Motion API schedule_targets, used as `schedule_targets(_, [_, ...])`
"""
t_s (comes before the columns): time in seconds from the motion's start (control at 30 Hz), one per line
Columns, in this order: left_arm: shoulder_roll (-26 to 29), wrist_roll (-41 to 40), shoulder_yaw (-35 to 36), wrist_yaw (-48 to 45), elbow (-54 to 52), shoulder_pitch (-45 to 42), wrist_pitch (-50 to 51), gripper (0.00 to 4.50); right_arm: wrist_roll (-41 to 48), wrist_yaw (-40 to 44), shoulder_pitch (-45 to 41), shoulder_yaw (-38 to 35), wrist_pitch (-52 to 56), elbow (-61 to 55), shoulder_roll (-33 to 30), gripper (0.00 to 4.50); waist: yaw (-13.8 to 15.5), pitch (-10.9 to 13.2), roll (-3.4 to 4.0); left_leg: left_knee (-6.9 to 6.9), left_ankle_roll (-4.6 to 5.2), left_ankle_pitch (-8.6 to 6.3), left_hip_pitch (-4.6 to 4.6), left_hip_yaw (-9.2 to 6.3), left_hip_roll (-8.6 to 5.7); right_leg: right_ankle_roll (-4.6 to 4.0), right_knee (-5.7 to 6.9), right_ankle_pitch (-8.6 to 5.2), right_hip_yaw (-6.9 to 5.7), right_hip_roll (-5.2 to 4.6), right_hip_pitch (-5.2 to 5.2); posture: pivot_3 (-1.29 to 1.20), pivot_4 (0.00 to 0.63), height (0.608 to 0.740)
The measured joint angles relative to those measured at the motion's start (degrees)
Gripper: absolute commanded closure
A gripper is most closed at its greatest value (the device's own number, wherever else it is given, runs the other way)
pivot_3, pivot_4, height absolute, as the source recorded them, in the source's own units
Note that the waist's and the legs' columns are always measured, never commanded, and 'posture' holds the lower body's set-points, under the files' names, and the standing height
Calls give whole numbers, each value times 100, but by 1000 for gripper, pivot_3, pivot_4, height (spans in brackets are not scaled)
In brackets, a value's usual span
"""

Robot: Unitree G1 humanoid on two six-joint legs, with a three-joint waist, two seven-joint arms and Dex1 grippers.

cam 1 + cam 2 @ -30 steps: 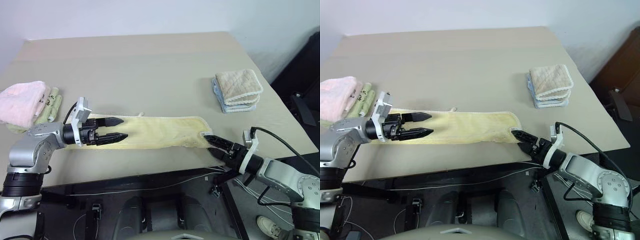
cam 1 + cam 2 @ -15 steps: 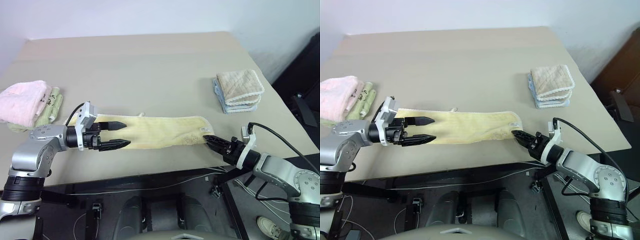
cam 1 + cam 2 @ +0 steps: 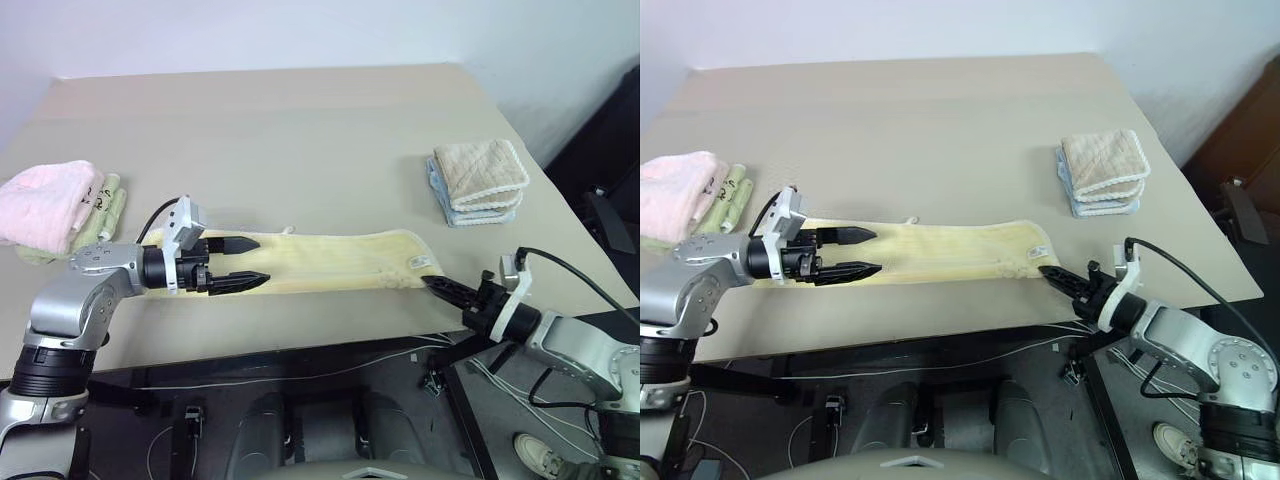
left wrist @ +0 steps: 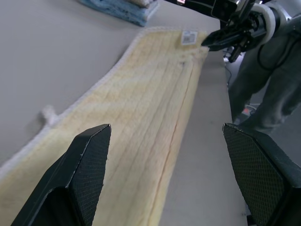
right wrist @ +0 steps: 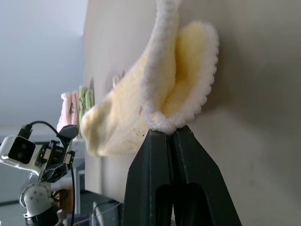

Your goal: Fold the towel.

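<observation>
The towel [image 3: 330,262], pale yellow with a whitish hem, lies stretched out lengthwise along the near edge of the table [image 3: 300,130]. My left gripper [image 3: 262,259] hovers over its left end, pointing along it. Its fingers [image 4: 87,155] are spread wide, with nothing between them. My right gripper [image 3: 432,283] comes in from beyond the table's near right edge, shut on the towel's right corner beside the small white label [image 4: 189,37]. In the right wrist view the folded hem [image 5: 188,70] rises straight from the closed fingertips [image 5: 169,132].
A stack of folded beige and blue cloths [image 3: 478,180] sits at the right of the table. A folded pink towel [image 3: 45,205] and green rolls [image 3: 105,205] lie at the far left. The table's front edge runs just below the towel.
My right gripper has shut on the towel's right corner and drawn it slightly right. The rumpled right end now is pinched up at the corner. The left gripper stays open.
</observation>
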Motion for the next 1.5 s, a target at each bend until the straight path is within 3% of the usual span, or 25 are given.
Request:
schedule_targets(0.17, [-15,38,-12,-38,108,5,-101,510,-19,284,39,-114,114,12,-765,4441,1,1,3,1,1,-1,0,1,-1,0,0,0,0,0,0,0,150,740])
schedule_targets(0.43, [-17,203,-35,-154,442,11,-433,510,-263,848,-789,170,114,-595,-1166,4441,0,2,3,1,1,-1,-2,1,5,1,-1,0,1,8,-4,0,150,740])
schedule_targets(0.73, [-10,273,-31,-163,501,66,-589,510,-1257,1851,-2030,1356,477,-1250,-1368,4441,1,2,3,1,3,-1,-5,2,3,0,-4,0,1,1,-9,0,150,740])
schedule_targets(1.03, [19,330,-19,-143,496,146,-678,510,-3341,2898,-2832,2812,559,-1231,-607,4441,-8,2,3,0,3,-2,-12,3,2,0,-2,0,0,-4,-18,0,150,740])
schedule_targets(1.5, [52,286,24,97,-79,355,-453,510,-5657,4000,-3657,3999,156,-885,771,4441,-21,3,4,0,3,-2,-12,6,0,1,5,0,-1,-3,-21,0,150,740])
